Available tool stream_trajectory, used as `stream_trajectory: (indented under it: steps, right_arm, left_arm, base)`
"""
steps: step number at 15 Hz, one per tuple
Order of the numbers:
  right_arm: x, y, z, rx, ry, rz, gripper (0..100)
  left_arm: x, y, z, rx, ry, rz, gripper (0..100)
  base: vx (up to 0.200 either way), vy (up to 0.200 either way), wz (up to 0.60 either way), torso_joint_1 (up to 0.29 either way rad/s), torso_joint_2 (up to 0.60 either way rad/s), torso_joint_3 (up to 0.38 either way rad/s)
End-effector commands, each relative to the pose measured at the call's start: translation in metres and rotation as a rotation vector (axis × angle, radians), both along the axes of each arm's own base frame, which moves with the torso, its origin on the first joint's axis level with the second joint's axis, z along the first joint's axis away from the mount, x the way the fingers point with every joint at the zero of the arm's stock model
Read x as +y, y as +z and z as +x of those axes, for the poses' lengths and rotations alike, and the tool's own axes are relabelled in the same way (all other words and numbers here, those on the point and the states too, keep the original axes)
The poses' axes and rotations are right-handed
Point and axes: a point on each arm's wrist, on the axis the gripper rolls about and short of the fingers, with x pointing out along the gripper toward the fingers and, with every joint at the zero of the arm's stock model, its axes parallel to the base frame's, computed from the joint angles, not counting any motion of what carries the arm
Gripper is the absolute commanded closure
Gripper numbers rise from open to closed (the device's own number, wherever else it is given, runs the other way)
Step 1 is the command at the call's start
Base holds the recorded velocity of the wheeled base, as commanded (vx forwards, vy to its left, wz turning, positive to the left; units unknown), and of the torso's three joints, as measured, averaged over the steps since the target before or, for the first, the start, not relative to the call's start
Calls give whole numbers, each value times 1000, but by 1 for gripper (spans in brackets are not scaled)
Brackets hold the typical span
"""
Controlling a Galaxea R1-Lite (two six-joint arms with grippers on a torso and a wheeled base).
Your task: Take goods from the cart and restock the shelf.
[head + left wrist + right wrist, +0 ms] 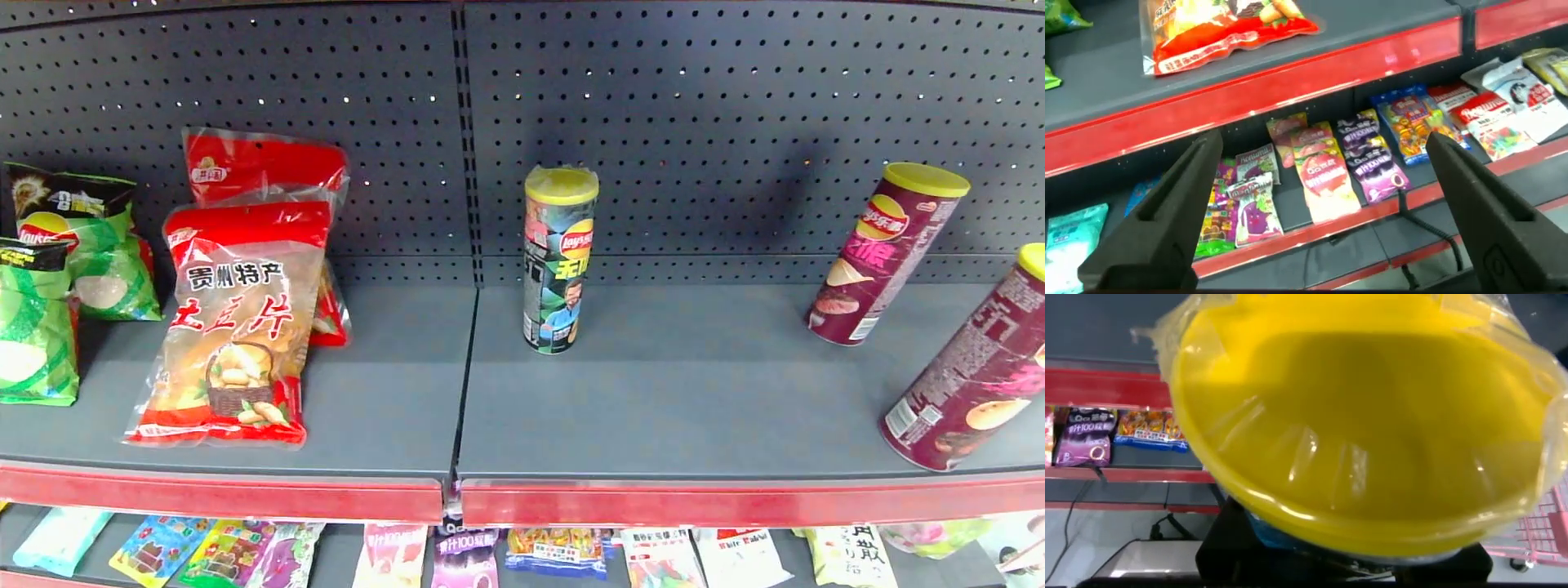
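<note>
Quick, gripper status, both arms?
Left gripper: open, nothing in it.
Right gripper: shut on a yellow-lidded chip can.

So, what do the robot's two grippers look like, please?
The left gripper has two plain black jaws, wedge-shaped, broad at the base and narrowing to blunt tips, with smooth flat faces. The right gripper is a black, blocky body beneath the can.
</note>
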Motion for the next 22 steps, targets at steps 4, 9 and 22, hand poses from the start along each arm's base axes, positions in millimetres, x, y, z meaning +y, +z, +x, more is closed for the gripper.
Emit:
stream_trajectory:
  steps: [4, 9, 22]
  right_arm:
    - [1, -12, -29, -121, 235, 65, 100]
    - [2, 3, -21, -167, 376, 90, 100]
    - [13, 15, 21, -122, 410, 219, 100]
  left_arm:
    - [0, 4, -1, -24, -11, 14, 0]
    - [-25, 108, 60, 102, -210, -114, 0]
    - [-207, 144, 299, 181, -515, -11, 0]
  base:
    - [0, 0, 0, 0, 0, 0]
    - [0, 0, 0, 0, 0, 0]
    - [0, 0, 0, 0, 0, 0]
